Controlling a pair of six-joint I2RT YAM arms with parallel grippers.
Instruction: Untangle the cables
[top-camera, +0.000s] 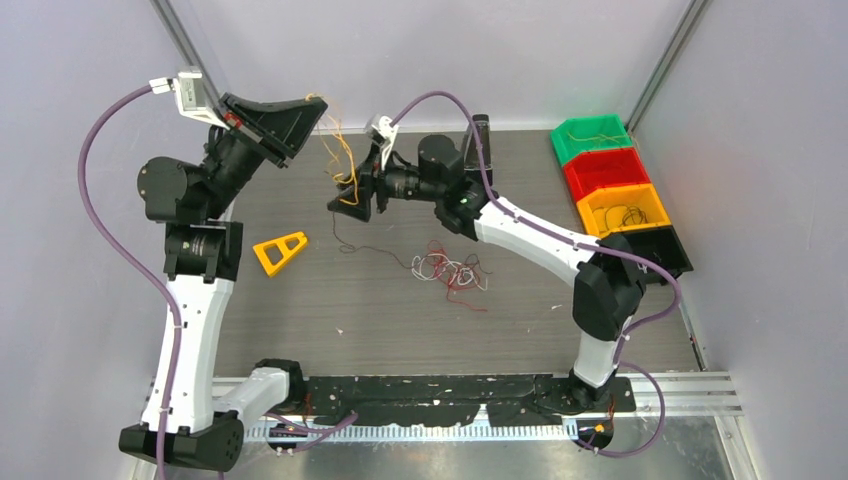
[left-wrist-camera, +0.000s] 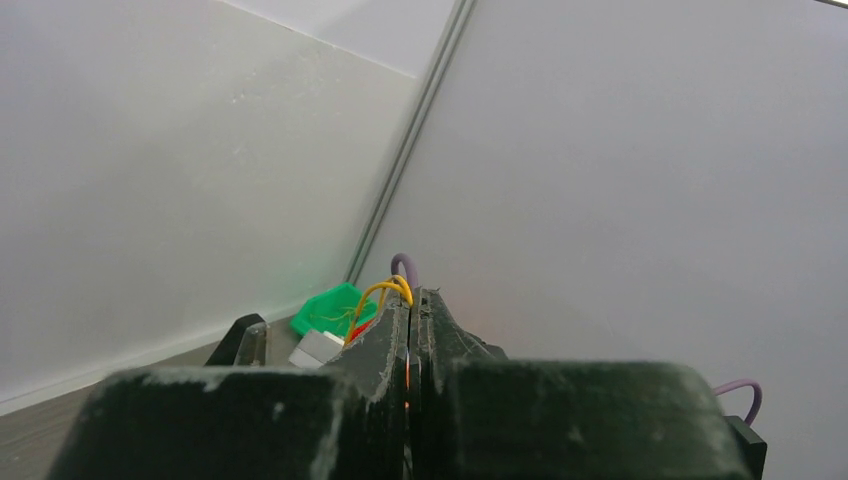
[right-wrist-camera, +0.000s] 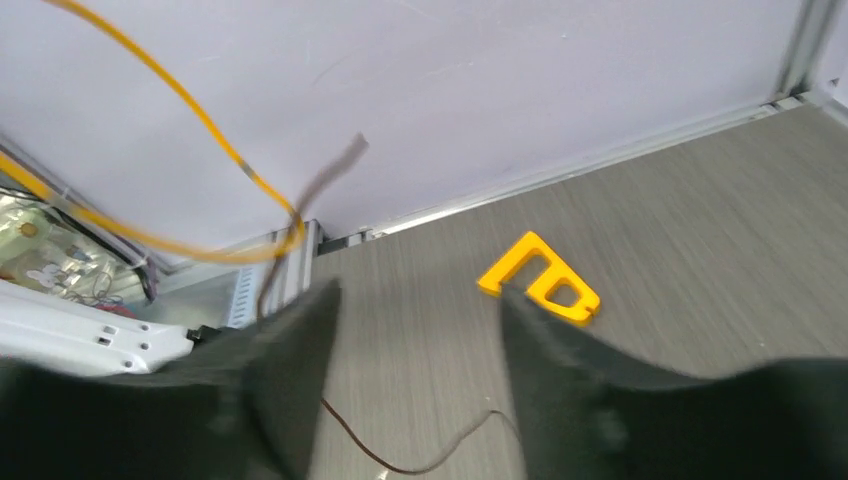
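Tabletop (top-camera: 400, 330): near strip open. Obstructions: yellow bracket (top-camera: 279, 251) toward left edge; cable tangle (top-camera: 450, 270) at centre; bins (top-camera: 620, 190) along right edge; dangling cables (top-camera: 338, 150) near far edge.

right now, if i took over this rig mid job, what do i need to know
Left gripper: shut on yellow and orange strands, raised above the table.
Right gripper: open, holding nothing, close beside those hanging strands.
Cables: main tangle of red, white and dark wires lies mid-table; a dark brown wire lies loose near it.
Done: a few wires sit in the green bin and the yellow bin.
Left: the tangle is not yet pulled apart.
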